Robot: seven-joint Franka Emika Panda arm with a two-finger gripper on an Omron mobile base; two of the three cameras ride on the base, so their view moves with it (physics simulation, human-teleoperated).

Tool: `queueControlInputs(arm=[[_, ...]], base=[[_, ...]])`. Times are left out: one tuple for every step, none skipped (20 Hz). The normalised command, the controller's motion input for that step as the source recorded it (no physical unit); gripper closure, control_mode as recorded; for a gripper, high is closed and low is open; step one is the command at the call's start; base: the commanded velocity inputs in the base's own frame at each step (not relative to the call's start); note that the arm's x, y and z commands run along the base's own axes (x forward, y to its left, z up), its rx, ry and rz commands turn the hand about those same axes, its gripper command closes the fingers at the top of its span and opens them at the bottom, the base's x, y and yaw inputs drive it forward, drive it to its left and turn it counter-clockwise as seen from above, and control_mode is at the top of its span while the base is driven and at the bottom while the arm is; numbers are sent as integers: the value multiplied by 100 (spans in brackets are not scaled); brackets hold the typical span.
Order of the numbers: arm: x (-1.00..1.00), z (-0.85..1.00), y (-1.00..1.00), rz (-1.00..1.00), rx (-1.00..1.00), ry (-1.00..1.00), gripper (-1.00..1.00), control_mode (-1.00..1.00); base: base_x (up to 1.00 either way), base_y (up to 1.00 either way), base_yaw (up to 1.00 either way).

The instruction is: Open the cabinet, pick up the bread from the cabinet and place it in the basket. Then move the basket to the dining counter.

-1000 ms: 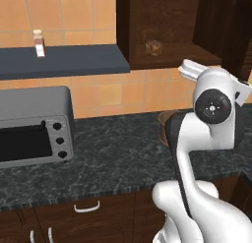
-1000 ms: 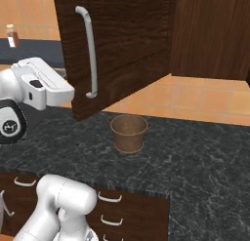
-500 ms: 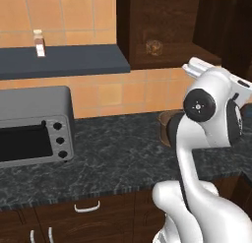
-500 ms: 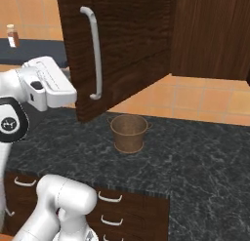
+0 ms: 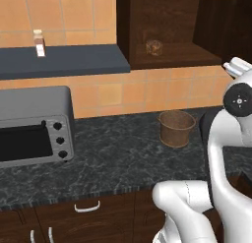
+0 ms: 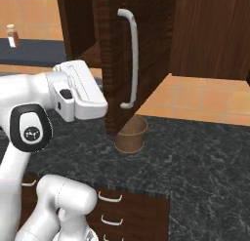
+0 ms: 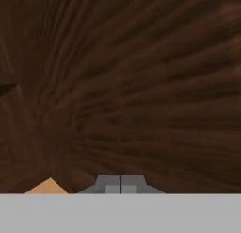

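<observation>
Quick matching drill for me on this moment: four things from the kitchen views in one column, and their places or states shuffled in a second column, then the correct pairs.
Things:
1. bread
2. basket
3. cabinet door
4. gripper

Places or states:
A. swung open, its silver bar handle facing out
B. shut, close against dark wood
C. on the shelf inside the cabinet
D. standing on the black speckled counter

Pairs: 1-C, 2-D, 3-A, 4-B
</observation>
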Motion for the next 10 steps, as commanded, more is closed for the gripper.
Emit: queueControlInputs(arm=[[26, -17, -100, -2, 7, 4, 100, -100], [48, -20, -100, 0, 9, 7, 100, -100], [67, -19, -100, 0, 9, 6, 100, -100], [80, -18, -100, 0, 10, 5, 100, -100], [86, -17, -100, 0, 11, 3, 100, -100], [79, -7, -100, 0, 15, 0, 100, -100], [75, 0, -100, 5, 19, 0, 100, -100], [39, 0, -8, 4, 0, 0, 100, -100], [37, 0, -11, 4, 3, 9, 100, -100], [-6, 0, 46, 11, 0, 0, 100, -100]], base=[[0, 0, 0], [0, 0, 0], [0, 0, 0], [0, 0, 0], [0, 0, 0], [0, 0, 0], [0, 0, 0], [0, 0, 0], [0, 0, 0], [0, 0, 0]])
